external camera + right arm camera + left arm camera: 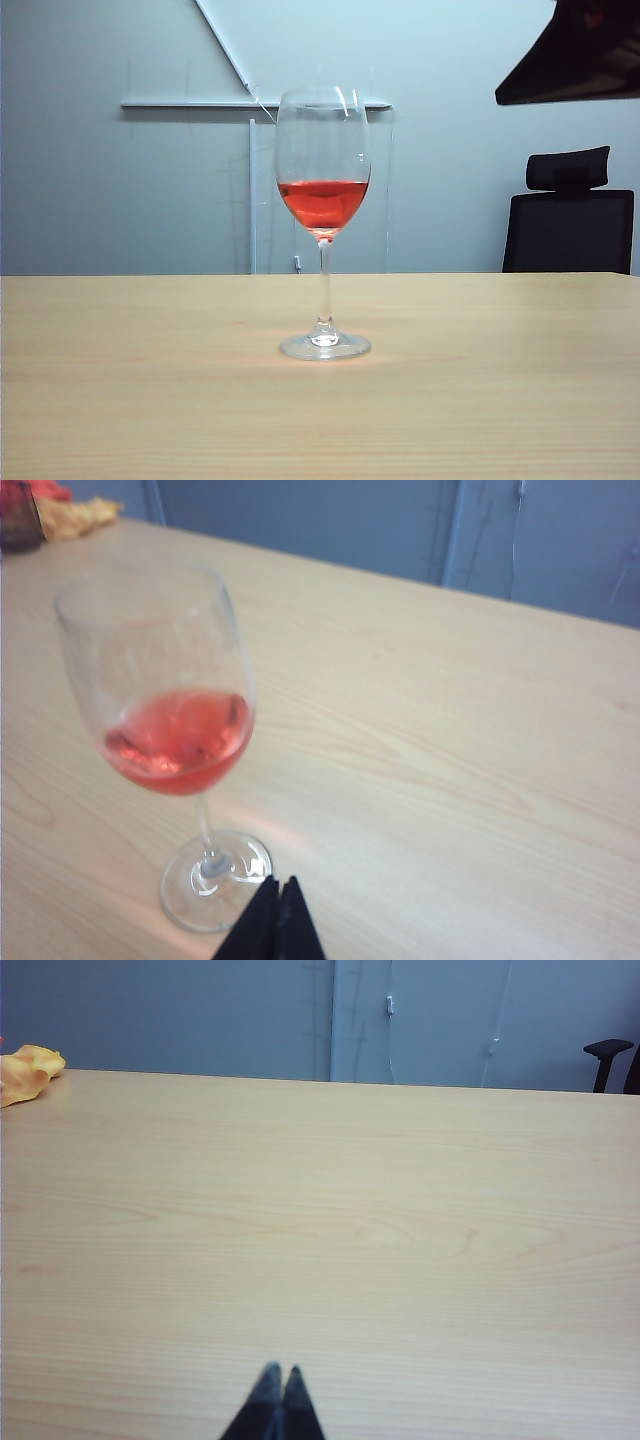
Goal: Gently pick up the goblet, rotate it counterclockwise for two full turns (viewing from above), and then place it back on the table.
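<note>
Goblet [323, 220]: upright on bench [120, 400], center, red liquid inside, untouched.
Left pincer [279, 1380]: tips together, above bare bench.
Right pincer [279, 892]: tips together, raised to goblet's right, gripping nothing.

text: none readable | labels: none | brands: none | numbers: none | signs: none

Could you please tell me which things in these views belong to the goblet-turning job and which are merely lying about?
Part of the job:
- goblet, upright with red liquid
- table beneath it
- right pincer, shut and raised to the goblet's right
- left pincer, shut over bare tabletop

Just lying about:
- orange cloth at the table's far edge
- black chair behind the table
</note>
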{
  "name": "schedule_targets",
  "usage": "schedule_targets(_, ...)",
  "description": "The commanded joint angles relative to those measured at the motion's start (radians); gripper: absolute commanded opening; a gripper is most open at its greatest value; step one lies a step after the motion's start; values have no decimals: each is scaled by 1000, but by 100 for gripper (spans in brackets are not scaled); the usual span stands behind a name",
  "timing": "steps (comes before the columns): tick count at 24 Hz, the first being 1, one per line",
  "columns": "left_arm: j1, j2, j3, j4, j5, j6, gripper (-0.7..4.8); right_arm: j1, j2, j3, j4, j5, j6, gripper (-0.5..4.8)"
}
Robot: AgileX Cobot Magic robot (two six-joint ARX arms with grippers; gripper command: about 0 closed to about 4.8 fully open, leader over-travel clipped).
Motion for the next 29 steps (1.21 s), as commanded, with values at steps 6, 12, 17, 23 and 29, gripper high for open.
schedule_targets(6, 0, 0, 4, 13, 3, 1, -5, 1, 0, 3, 15, 16, 0, -5)
schedule_targets(12, 0, 0, 4, 13, 3, 1, -5, 1, 0, 3, 15, 16, 0, -5)
schedule_targets(17, 0, 0, 4, 13, 3, 1, -5, -14, -56, 2, -9, 20, -2, -5)
schedule_targets(23, 0, 0, 4, 13, 3, 1, -5, -214, -248, -54, -47, -114, -4, -6)
schedule_targets(29, 0, 0, 4, 12, 3, 1, -5, -528, -449, -236, 56, -329, 44, -6)
